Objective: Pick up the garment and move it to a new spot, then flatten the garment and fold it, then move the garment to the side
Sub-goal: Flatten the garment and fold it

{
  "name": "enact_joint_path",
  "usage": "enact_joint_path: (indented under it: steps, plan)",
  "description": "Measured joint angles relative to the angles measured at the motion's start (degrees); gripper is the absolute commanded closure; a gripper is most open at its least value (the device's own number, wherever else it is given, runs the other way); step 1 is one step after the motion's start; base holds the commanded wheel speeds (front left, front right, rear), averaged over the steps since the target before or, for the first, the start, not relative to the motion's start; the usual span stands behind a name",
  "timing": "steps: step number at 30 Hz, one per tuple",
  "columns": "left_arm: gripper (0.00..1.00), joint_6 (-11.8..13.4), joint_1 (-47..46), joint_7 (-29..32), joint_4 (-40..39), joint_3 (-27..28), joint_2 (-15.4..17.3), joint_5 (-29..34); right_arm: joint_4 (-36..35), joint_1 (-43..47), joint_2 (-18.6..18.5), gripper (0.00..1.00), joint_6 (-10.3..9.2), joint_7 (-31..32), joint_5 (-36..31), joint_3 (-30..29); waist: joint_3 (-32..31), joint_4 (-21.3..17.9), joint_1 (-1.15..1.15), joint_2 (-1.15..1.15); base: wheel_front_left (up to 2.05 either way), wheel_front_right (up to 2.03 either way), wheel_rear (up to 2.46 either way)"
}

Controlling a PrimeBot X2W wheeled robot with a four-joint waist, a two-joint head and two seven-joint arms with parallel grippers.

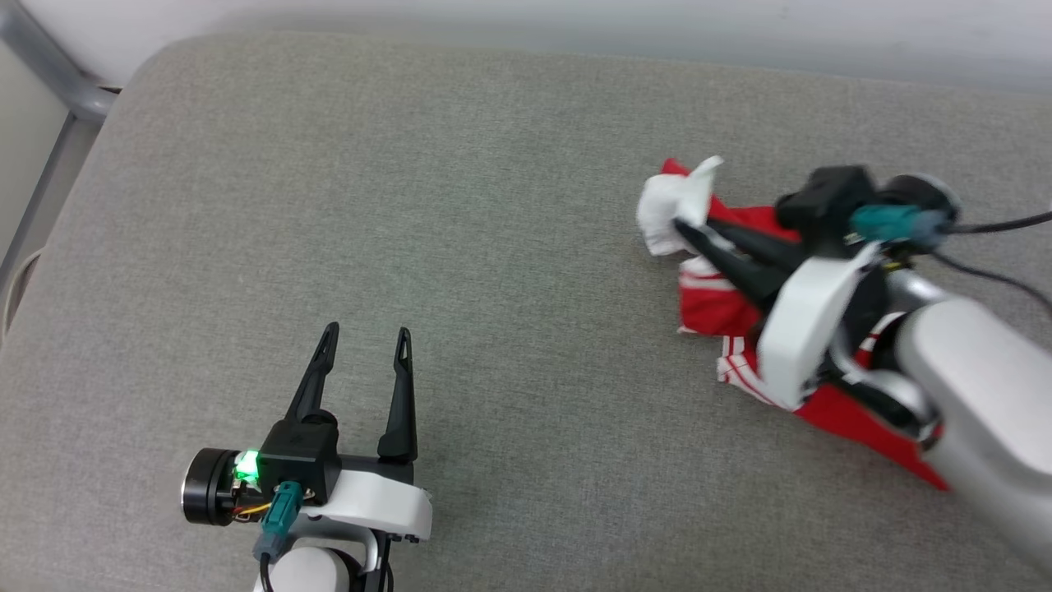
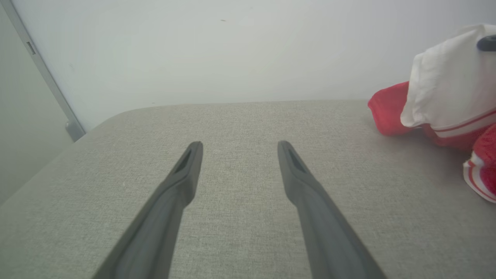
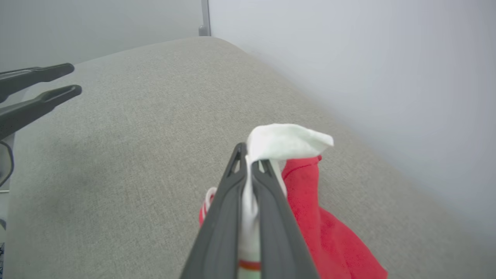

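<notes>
Head view: the right gripper (image 1: 680, 224), its two dark fingers pressed together, pinches a white panel of the garment (image 1: 711, 306) at the right of a grey cushioned surface (image 1: 493, 205); the red jersey lies bunched beneath and beside the pale forearm, its red-and-white striped trim showing; the left gripper (image 1: 366, 330) hangs at the lower left, well apart from the cloth, fingers spread wide with nothing between them, a green light glowing on its wrist; a pale wall (image 1: 575, 16) runs along the far edge and a metal frame (image 1: 57, 78) stands at the upper left corner.

Left wrist view: the left gripper (image 2: 240, 144) points over bare grey fabric toward the wall, jaws wide and empty; the garment (image 2: 445, 81) sits at the right edge, a white fold lifted over crumpled red cloth that rests on the surface; a dark fingertip shows at the top of that fold.

Right wrist view: the right gripper (image 3: 248, 159) is clamped narrow on the garment (image 3: 306, 193), white cloth squeezed between the fingers and fanning out past their tips; red cloth trails down to the right onto the surface, near the wall; the left gripper (image 3: 73, 79) shows at the far left, fingers parted.
</notes>
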Motion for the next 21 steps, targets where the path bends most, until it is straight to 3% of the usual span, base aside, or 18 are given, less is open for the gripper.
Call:
enact_joint_path:
  steps: [6,13,21]
  plan:
    - [0.0,0.45,-0.01,0.0,-0.15,-0.15,0.0,-0.48,3.81,-0.32,7.58,1.0,0.0,-0.99,-0.75,10.49,0.62,1.54,0.0,0.0,0.0,0.0,0.0]
    - [0.0,0.82,-0.04,0.0,-0.05,-0.38,0.01,-0.98,10.81,0.16,13.13,1.0,0.0,-1.68,0.05,24.37,1.31,2.14,0.0,0.0,0.0,0.0,0.0]
    - [0.0,1.26,-0.38,0.0,0.31,-0.46,0.0,-1.15,13.77,4.59,16.46,1.0,-0.02,2.02,-1.96,26.15,1.33,1.83,0.0,0.0,0.0,0.0,0.0]
